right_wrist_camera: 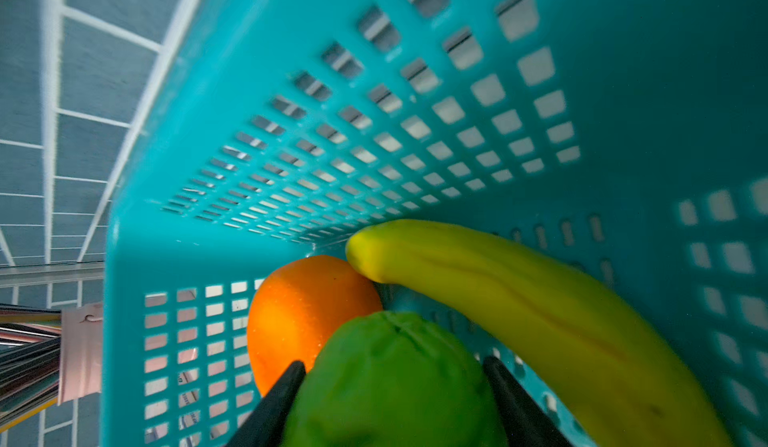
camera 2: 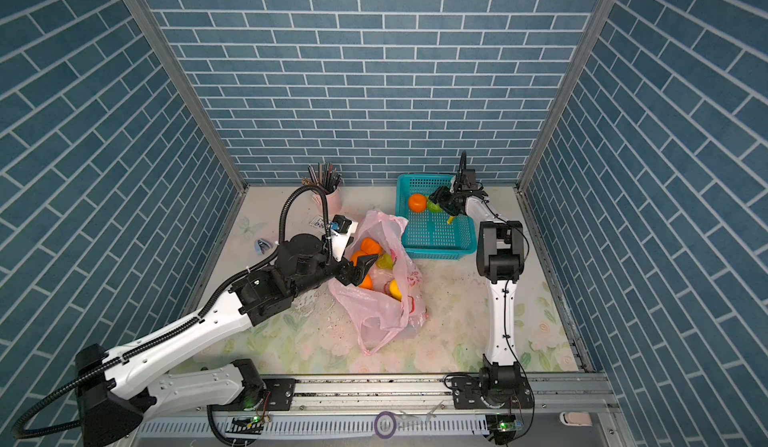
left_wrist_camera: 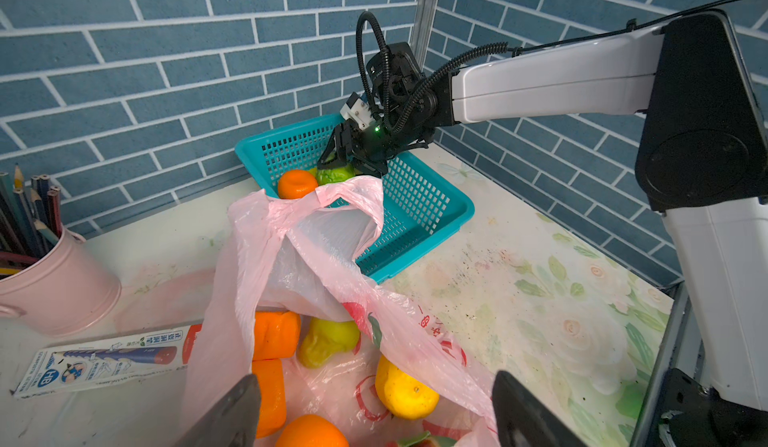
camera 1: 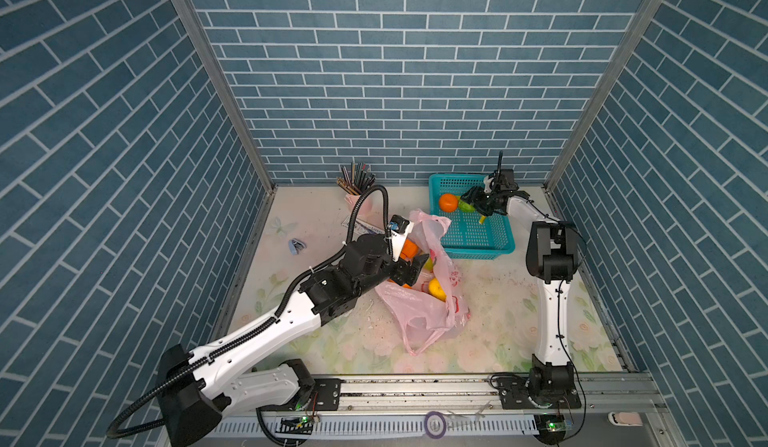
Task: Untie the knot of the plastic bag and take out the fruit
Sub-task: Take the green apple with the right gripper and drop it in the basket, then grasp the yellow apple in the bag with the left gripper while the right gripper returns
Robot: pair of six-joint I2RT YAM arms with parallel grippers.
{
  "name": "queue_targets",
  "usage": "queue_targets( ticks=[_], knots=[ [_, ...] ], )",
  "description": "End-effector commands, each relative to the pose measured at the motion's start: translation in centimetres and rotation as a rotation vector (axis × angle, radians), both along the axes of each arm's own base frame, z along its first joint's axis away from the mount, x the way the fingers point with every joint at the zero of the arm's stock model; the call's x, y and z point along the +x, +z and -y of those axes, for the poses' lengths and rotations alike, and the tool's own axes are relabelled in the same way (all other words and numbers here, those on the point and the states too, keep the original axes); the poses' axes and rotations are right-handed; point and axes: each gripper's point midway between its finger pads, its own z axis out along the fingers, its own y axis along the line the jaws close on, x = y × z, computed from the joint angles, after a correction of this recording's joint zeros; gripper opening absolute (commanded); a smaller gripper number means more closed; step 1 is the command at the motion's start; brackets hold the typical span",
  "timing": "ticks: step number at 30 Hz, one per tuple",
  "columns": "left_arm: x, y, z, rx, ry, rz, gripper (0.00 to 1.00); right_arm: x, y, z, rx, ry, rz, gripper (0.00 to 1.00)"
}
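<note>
While basket [camera 1: 478, 253] holds orange [camera 1: 448, 202], banana [right_wrist_camera: 540, 308], green fruit [right_wrist_camera: 395, 382], bag [camera 1: 415, 316] holds oranges [left_wrist_camera: 274, 332], lemon [left_wrist_camera: 405, 391].

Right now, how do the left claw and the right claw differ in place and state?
The left claw hangs over the open mouth of the plastic bag; the right claw reaches down into the teal basket. The left claw's jaws stand wide with nothing gripped between them; the right claw's jaws press on both sides of a green fruit. Both are black, two-fingered claws.
</note>
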Motion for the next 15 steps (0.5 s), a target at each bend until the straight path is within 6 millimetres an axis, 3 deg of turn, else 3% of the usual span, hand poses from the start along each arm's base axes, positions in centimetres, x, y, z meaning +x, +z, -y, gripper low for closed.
queue_targets(
  ticks=[1,4,9,15],
  knots=[
    [0.4,0.1,-0.1,0.022,0.023,-0.001,0.87,0.2,0.9,0.4,-0.023,-0.013,0.006,0.71],
    [0.6,-0.2,0.1,0.035,0.02,0.002,0.87,0.1,2.3,0.7,-0.039,-0.019,0.026,0.78],
    [0.9,-0.8,0.4,0.054,0.023,-0.017,0.87,-0.7,5.8,0.8,-0.044,-0.022,0.072,0.81],
    [1.1,-1.0,0.7,0.035,0.033,-0.043,0.87,-2.5,12.4,1.3,-0.052,-0.024,0.177,0.82]
  ],
)
